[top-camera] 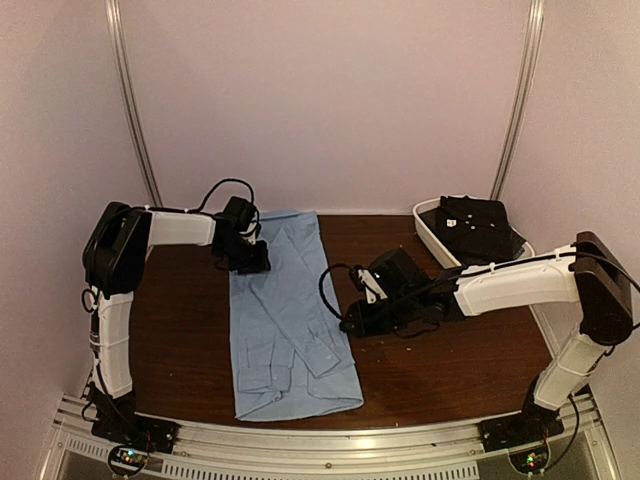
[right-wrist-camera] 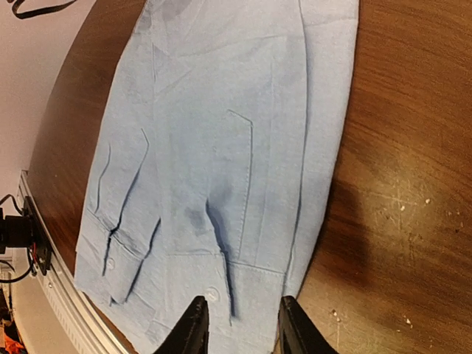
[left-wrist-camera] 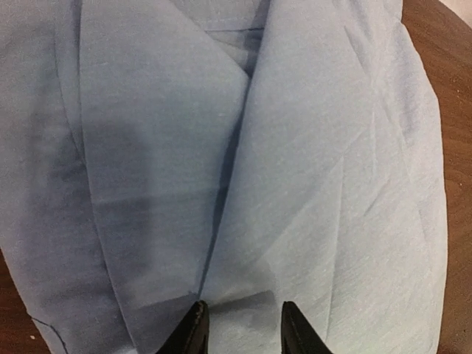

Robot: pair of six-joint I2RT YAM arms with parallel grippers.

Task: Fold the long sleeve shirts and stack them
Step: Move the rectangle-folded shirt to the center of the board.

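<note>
- at the middle of the table (top-camera: 450,350) lies the light blue shirt (top-camera: 285,320), flat, already narrowed into a long strip that runs from the far side to the near edge, with both sleeves laid down its length.
- the left gripper (left-wrist-camera: 242,324) hangs low at the far left edge of the strip; its fingers stand apart with flat cloth showing between them, nothing pinched.
- the right gripper (right-wrist-camera: 237,324) sits at the strip's right edge, about halfway along, over a buttoned cuff (right-wrist-camera: 251,284); its fingers are parted too and hold nothing.
- step in hand, as i judge it: the lengthwise fold looks done and the crosswise fold is not yet begun, so the arms seem to be between grasps.
- next move, as i judge it: each gripper needs a pinch on one corner of the same end, through all layers, then a level carry of that end over the other so the sleeves do not slide out; the right gripper would first have to shift along the edge.
- after that comes the stacking; a white tub (top-camera: 428,225) at the far right holds a dark folded garment (top-camera: 475,225), though i cannot tell whether that is a shirt.
- count: one blue shirt, two sleeves on it, one dark folded piece, one tub, two grippers.
</note>
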